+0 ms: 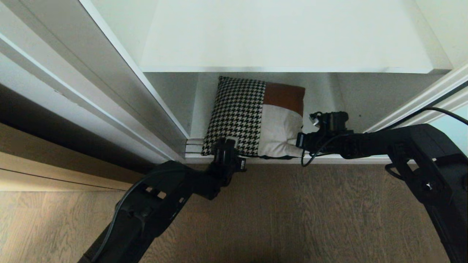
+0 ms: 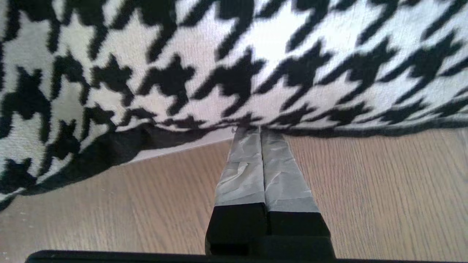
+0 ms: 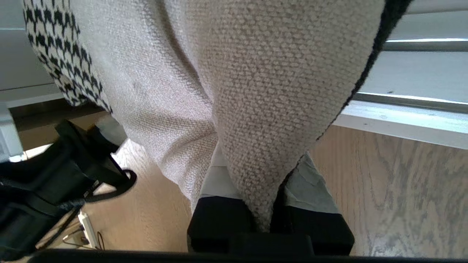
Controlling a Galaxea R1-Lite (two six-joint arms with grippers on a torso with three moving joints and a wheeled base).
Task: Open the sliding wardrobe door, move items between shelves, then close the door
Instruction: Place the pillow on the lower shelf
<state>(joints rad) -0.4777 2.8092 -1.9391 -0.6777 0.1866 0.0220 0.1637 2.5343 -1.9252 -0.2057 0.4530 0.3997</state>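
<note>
The square cushion [image 1: 252,117] is coarse woven cloth: fuzzy black-and-white houndstooth, nubbly cream, and a smoother brown patch, perhaps faux leather. The white shelf board [image 1: 285,40] looks smooth and matt; the grey-brown floor [image 1: 292,212] shows wood grain.

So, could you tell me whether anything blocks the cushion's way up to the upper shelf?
Nothing visible does. The cushion leans in the lower bay, the upper shelf looks bare and the opening is clear.

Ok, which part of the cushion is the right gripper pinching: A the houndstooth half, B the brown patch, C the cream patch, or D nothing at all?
C: the right gripper is shut on a fold of cream fabric at the cushion corner.
</note>
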